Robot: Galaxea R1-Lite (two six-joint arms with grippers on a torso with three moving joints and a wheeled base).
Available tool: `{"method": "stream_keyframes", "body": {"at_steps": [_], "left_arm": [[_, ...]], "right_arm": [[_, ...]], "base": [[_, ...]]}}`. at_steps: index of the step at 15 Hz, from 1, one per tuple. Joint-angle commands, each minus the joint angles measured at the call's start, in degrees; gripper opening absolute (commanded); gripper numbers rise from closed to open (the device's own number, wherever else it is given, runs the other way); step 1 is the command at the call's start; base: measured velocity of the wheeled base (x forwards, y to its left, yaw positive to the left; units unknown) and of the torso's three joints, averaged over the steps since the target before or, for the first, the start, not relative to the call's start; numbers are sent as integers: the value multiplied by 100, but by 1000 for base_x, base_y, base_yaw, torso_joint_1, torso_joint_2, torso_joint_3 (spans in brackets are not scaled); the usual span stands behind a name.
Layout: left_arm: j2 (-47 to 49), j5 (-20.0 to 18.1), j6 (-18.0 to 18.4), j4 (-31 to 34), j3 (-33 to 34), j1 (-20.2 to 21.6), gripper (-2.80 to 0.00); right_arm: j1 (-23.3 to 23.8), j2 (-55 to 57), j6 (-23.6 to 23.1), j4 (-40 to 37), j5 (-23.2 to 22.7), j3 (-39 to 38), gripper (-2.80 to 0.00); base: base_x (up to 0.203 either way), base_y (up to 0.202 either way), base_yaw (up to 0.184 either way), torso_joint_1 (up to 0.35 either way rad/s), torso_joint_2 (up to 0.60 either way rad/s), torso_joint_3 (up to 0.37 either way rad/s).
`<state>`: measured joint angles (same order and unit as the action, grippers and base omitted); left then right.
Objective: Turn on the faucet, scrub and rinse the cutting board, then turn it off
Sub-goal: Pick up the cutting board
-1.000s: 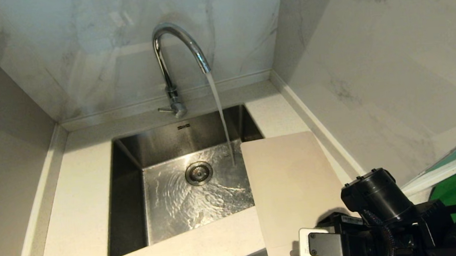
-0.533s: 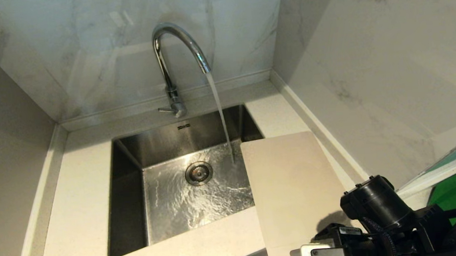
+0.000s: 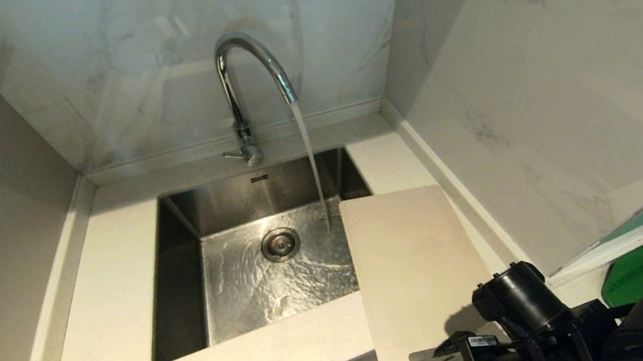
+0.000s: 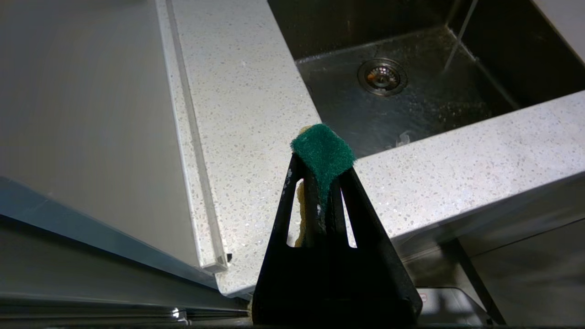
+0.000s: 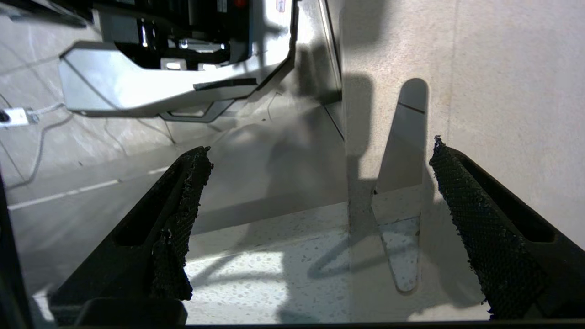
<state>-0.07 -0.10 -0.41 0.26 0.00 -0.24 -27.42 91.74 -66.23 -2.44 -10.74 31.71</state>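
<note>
Cutting board (image 3: 412, 265) overhanging sink (image 3: 181, 281) beside running faucet (image 3: 245, 67); right gripper (image 5: 315, 201) spreading wide astride its handle slot (image 5: 404, 183); left gripper (image 4: 320, 183) pinching green scouring pad (image 4: 323, 153).

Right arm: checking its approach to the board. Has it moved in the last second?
Yes. The right arm has sunk lower against the still cutting board.

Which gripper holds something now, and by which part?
The left gripper is shut on a green scouring pad, pinched at its lower part. The right gripper is open, holding nothing, near the cutting board.
</note>
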Motion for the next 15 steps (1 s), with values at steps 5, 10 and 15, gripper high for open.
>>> {"method": "stream_keyframes", "body": {"at_steps": [5, 10, 15], "left_arm": [[7, 1, -2, 0, 9, -2, -280], [7, 1, -2, 0, 0, -2, -280], [7, 1, -2, 0, 9, -2, -280]], "right_arm": [[27, 294, -393, -8, 28, -158, 0], [357, 506, -688, 13, 33, -150, 0], [755, 635, -927, 8, 80, 19, 0]], "base": [[0, 0, 0, 0, 0, 0], [0, 0, 0, 0, 0, 0], [0, 0, 0, 0, 0, 0]]}}
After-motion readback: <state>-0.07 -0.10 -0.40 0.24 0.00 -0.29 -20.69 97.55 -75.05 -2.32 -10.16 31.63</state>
